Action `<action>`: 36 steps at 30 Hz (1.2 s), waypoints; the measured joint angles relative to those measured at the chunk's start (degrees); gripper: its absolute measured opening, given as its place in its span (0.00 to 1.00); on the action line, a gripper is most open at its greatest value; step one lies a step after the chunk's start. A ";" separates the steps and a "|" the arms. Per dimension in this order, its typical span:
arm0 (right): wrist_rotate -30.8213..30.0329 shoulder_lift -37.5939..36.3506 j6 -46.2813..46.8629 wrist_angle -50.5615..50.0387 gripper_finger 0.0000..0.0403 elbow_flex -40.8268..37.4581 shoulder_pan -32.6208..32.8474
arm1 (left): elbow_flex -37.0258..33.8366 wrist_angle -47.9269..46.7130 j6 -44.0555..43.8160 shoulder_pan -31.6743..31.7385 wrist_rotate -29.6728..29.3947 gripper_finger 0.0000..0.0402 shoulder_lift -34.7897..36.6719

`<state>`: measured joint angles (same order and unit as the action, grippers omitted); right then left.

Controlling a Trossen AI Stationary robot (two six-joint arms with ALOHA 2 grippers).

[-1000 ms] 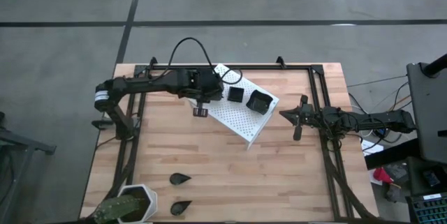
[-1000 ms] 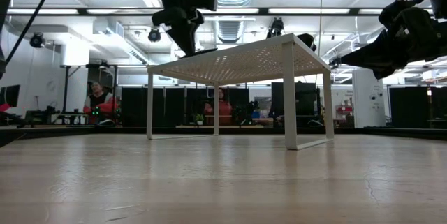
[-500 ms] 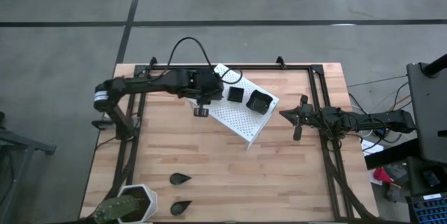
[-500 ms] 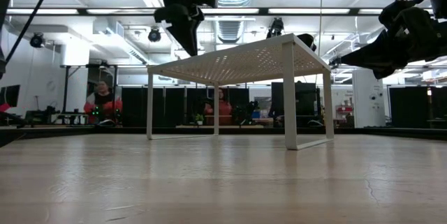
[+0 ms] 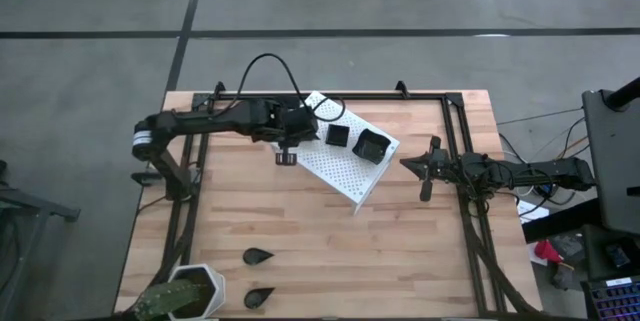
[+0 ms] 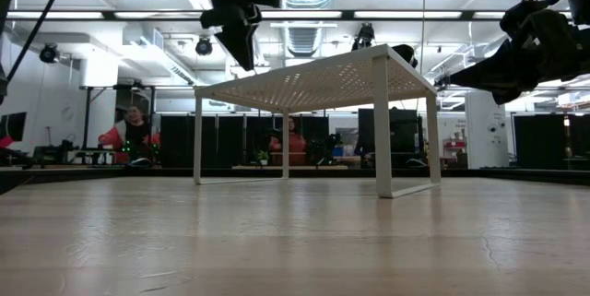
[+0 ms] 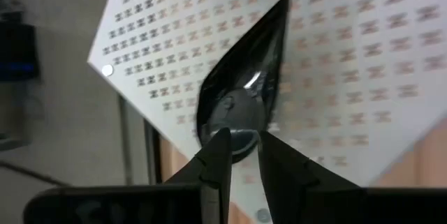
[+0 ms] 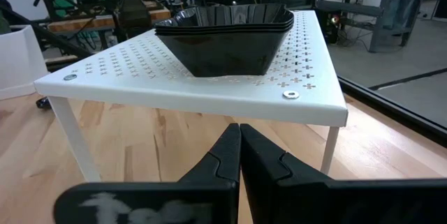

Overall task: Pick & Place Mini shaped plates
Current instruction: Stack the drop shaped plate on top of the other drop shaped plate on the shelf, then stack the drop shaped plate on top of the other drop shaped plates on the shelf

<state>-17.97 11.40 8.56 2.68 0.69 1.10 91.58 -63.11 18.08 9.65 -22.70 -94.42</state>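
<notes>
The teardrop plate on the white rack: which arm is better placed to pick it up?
Left. The left gripper is just above the teardrop plate on the white perforated rack. The right gripper, shut and empty, waits beside the rack.

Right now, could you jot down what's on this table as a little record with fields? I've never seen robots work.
Left end effector: over the white rack, slightly open, empty, just above a leaf-shaped plate
Right end effector: shut, empty, waiting beside the rack
On the rack: leaf-shaped plate, small square plate and stacked wavy-rimmed plates
On the table: two leaf plates, one and another, near the plant pot
</notes>
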 joint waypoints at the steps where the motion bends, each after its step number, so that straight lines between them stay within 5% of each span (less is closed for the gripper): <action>1: -0.01 0.02 0.00 0.00 0.02 0.00 -0.02 | -0.04 0.02 0.23 0.00 -0.90 0.17 -0.17; 11: 0.01 0.01 0.00 0.00 0.02 0.00 -0.01 | -1.25 0.02 0.19 0.09 -0.52 0.01 -0.28; 31: 0.01 0.01 0.00 0.00 0.02 0.00 -0.02 | -2.49 0.98 0.35 0.03 -1.83 0.01 0.32; 36: 0.02 0.02 0.00 0.00 0.02 0.00 -0.02 | -1.60 -2.55 -6.43 -1.45 -1.62 0.01 2.05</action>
<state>-17.96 11.42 8.56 2.68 0.69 1.08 89.98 -65.66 11.65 8.20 -24.32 -92.37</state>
